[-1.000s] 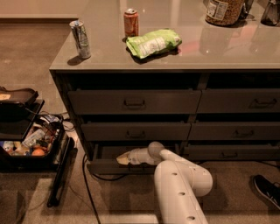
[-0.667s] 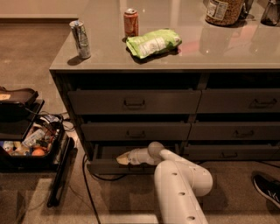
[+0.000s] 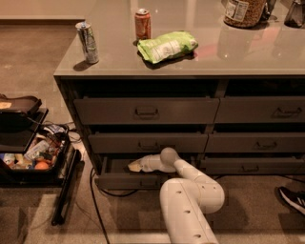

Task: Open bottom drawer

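Dark grey-brown and slim-fronted, the wide bottom drawer (image 3: 119, 181) of the left stack stands pulled out a little from the cabinet, lowest under two taller matte drawers, its front panel forward of theirs and a shadowed strip of its inside showing behind it. The pale, rounded tool (image 3: 135, 166) lies in that gap, above the drawer's front panel and pointing left. Whether it is wide or narrow cannot be told. Behind it the smooth white plastic arm (image 3: 190, 200) bends at a ball-shaped joint and thickens into a fat cylinder low in the view, covering the right end of the drawer front.

On the glossy grey tabletop (image 3: 248, 57) stand a dented silver can (image 3: 87, 42) near the left edge and a red can (image 3: 142, 24) further back. A crinkled green snack bag (image 3: 167, 46) lies flat just beside the red can. A clear jar with a label (image 3: 244, 12) stands at the far right.

On the speckled carpet floor (image 3: 38, 224) to the left sits a black bin (image 3: 28, 159) of mixed small items. A thin black cable (image 3: 95, 195) curves under the drawer, and a dark shoe (image 3: 293, 199) shows at the right edge.
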Tool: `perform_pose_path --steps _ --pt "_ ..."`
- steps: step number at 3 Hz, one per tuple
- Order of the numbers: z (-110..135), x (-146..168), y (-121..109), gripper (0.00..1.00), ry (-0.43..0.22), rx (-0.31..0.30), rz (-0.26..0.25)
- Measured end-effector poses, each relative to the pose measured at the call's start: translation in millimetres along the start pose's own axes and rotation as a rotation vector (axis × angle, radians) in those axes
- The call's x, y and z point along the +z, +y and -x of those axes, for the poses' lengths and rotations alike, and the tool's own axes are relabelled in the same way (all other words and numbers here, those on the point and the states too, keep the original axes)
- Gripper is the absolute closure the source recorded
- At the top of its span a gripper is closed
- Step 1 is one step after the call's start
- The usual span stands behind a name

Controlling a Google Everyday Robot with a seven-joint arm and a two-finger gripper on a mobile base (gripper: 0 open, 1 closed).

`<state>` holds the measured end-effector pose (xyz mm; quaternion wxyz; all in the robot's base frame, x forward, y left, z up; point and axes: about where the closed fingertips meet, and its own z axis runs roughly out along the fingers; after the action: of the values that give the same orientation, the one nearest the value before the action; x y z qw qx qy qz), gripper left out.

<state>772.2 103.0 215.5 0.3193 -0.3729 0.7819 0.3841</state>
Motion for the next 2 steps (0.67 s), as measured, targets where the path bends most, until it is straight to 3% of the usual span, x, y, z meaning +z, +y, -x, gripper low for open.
perform_pose_path --steps 2 --pt "-10.1 6.1 4.8 1.00 0.014 0.016 0.015"
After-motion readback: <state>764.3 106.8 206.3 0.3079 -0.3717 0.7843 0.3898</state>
